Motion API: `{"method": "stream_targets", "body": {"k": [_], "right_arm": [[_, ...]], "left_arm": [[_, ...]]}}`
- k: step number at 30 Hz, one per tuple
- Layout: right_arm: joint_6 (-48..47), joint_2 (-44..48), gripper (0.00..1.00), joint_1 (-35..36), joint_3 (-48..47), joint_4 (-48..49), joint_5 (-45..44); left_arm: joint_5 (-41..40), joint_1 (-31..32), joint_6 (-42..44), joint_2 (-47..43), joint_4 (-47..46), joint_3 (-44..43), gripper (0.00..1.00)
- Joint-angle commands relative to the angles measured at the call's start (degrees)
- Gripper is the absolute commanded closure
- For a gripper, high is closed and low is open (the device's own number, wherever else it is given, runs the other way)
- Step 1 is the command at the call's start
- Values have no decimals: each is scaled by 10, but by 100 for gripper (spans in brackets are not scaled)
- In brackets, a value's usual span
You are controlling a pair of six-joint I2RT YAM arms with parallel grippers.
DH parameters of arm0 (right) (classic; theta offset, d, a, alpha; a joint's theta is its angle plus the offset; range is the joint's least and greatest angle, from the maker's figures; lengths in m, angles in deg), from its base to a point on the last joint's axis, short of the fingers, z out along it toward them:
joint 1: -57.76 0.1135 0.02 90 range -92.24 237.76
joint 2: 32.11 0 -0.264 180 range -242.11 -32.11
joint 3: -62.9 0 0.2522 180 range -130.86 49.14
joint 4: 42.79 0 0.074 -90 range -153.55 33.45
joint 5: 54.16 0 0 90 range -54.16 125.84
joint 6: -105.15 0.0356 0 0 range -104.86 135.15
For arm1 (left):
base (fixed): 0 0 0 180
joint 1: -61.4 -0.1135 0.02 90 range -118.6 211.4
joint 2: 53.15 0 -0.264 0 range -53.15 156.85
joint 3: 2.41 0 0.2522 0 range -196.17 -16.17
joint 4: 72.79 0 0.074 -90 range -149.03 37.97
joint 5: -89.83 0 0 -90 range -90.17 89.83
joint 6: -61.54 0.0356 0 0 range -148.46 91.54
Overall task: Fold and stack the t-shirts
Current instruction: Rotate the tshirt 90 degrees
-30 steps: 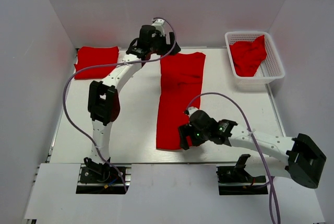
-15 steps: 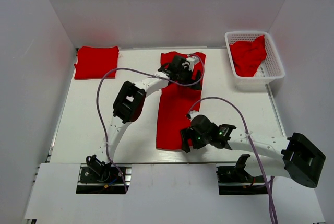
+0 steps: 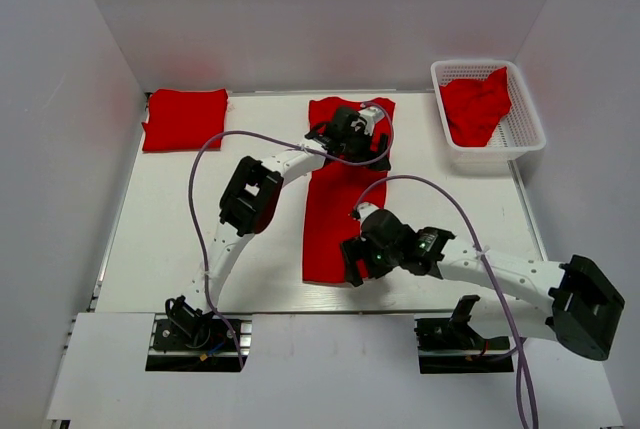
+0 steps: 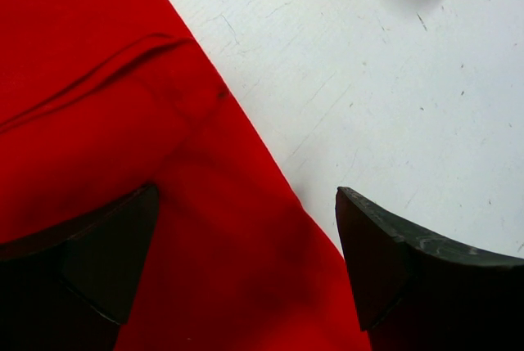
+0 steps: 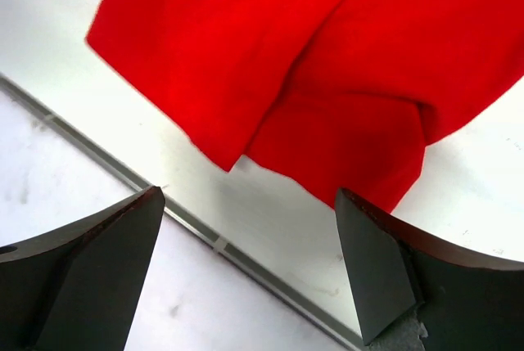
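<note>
A red t-shirt (image 3: 335,209), folded into a long narrow strip, lies flat down the middle of the white table. My left gripper (image 3: 372,149) is open low over the strip's upper right edge. In the left wrist view my left gripper (image 4: 246,273) straddles that edge, with red cloth (image 4: 123,122) between the jaws. My right gripper (image 3: 352,261) is open at the strip's near right corner. In the right wrist view my right gripper (image 5: 246,273) sits over bare table, just short of the shirt's hem corner (image 5: 327,56). A second folded t-shirt (image 3: 185,119) lies at the back left.
A white mesh basket (image 3: 525,139) at the back right holds a crumpled red t-shirt (image 3: 475,109). A metal rail (image 5: 205,236) runs along the table's near edge under my right gripper. White walls close in the table on the left, the back and the right.
My left arm has swung from behind the shirt's top left corner to over its upper right edge. My right gripper has stayed in place at the shirt's near corner.
</note>
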Motion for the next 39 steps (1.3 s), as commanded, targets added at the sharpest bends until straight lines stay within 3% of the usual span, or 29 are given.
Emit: {"method": "stream_targets", "body": {"k": [1,6,11,20,27,30,34,39], "right_arm": [[-25,-25,10,1,-23,8,-21],[-46,-86,10,-6,-12,60,-65],[-37,-138,10,-11,14,101,-24],[33,-37,10,-6,135,102,149],[65,4,10,-3,179,101,173],[58,24,10,-3,150,71,151],[28,47,10,-6,46,-36,34],[31,65,10,-6,-50,-135,-82]], "left_arm": [[-45,1,0,24,39,5,0],[-56,1,-5,24,39,5,0],[-72,1,-10,29,44,5,0],[-128,-16,-44,61,72,-23,0],[-165,-16,-84,69,84,-28,0],[-156,-16,-79,64,77,-23,0],[-132,-16,-52,32,87,-30,0],[-100,-16,-8,-76,134,-55,0]]}}
